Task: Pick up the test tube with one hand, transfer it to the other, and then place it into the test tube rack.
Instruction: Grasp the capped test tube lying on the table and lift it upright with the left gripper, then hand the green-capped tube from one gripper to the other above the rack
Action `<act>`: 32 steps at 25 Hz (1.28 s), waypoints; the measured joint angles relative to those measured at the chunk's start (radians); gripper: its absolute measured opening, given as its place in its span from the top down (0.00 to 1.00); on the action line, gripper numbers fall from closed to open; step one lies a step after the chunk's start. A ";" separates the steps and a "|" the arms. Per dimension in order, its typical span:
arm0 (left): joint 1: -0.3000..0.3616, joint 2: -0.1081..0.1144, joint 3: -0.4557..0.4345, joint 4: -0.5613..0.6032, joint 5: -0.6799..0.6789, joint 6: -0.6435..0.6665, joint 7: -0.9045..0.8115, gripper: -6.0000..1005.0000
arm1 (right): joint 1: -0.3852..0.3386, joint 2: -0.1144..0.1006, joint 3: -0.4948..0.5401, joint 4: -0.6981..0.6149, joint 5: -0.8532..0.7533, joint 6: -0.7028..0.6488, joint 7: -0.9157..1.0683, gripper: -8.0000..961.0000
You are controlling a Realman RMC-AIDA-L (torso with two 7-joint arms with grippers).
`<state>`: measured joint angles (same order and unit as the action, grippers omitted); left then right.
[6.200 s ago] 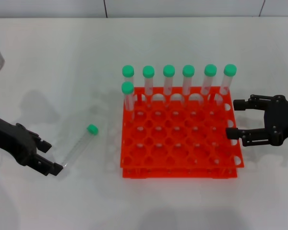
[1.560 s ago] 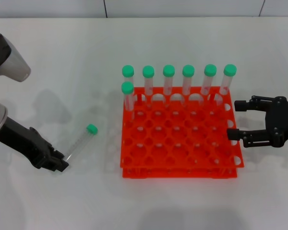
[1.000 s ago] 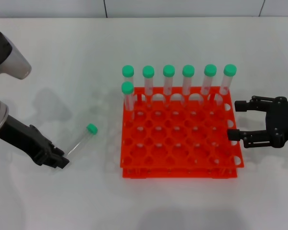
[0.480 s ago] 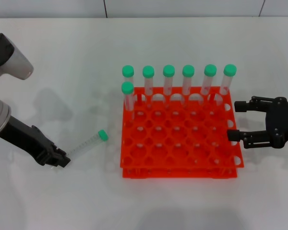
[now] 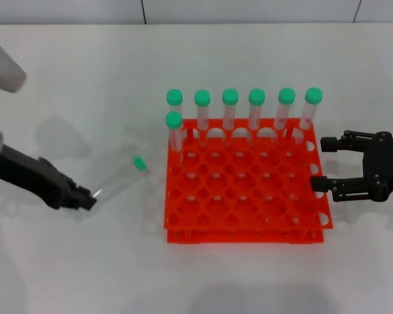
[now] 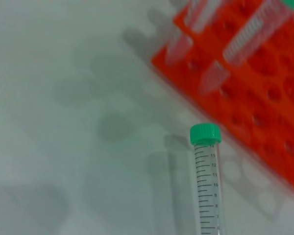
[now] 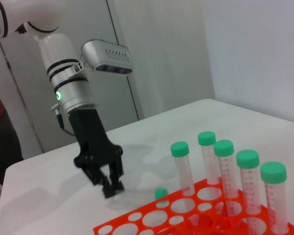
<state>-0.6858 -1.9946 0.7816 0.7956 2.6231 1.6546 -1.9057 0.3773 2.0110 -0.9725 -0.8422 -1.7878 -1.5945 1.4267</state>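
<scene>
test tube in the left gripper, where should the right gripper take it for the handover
Grip the test tube on its upper body just below the green cap, coming from the rack side. The left gripper holds its bottom end, so the capped end is free and slants toward the rack. The right gripper, open beside the rack, would likely close across the tube's width.

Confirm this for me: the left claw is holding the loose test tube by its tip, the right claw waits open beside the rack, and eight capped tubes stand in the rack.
Not quite. Seven capped tubes stand in the test tube rack, not eight: six along the far row and one just in front of its left end, as the head view shows. The rest holds: the left claw grips the test tube by its tip, and the right claw waits open beside the rack.
</scene>
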 joint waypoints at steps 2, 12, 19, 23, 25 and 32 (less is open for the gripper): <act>0.011 0.011 -0.053 0.008 -0.025 0.000 0.016 0.81 | 0.000 0.000 0.000 0.000 0.006 0.000 -0.004 0.11; 0.086 0.027 -0.212 0.053 -0.289 -0.044 0.136 0.81 | 0.000 -0.001 0.000 0.003 0.034 0.003 -0.020 0.11; 0.089 0.007 -0.202 0.047 -0.481 -0.042 0.225 0.81 | 0.000 -0.002 0.007 0.000 0.046 0.003 -0.025 0.11; 0.086 -0.015 -0.201 0.041 -0.572 -0.040 0.286 0.81 | 0.000 -0.002 0.013 0.001 0.057 0.001 -0.035 0.11; 0.081 -0.024 -0.201 0.027 -0.618 -0.037 0.315 0.81 | 0.000 -0.002 0.014 0.000 0.063 0.000 -0.035 0.11; 0.048 -0.030 -0.162 -0.070 -0.735 -0.029 0.405 0.81 | 0.000 -0.003 0.038 -0.013 0.066 -0.009 -0.035 0.11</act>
<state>-0.6374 -2.0251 0.6192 0.7254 1.8881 1.6255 -1.5008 0.3774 2.0078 -0.9341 -0.8555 -1.7214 -1.6036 1.3914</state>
